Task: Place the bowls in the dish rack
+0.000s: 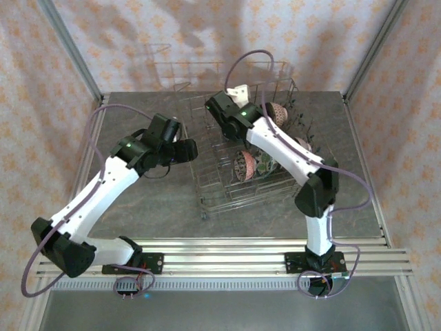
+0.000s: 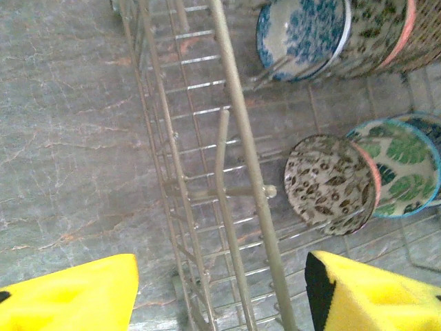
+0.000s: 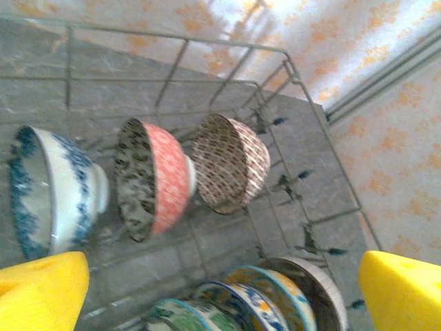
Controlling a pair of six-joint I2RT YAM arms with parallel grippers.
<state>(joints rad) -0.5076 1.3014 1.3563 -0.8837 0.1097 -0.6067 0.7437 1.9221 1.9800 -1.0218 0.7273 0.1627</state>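
While both hang with jaws wide apart and empty, the left gripper [image 2: 220,293] over the rack's [image 1: 207,189] left rim and the right gripper [image 3: 222,296] above its inside, bowls [image 3: 155,179] stand on edge in rows within the rack, mid-table toward the far edge.

The left arm [image 1: 103,186] stretched inward, and the left gripper [image 2: 220,272] held its jaws apart. The right arm [image 1: 282,148] bent forward, the right gripper [image 3: 224,265] spread wide.
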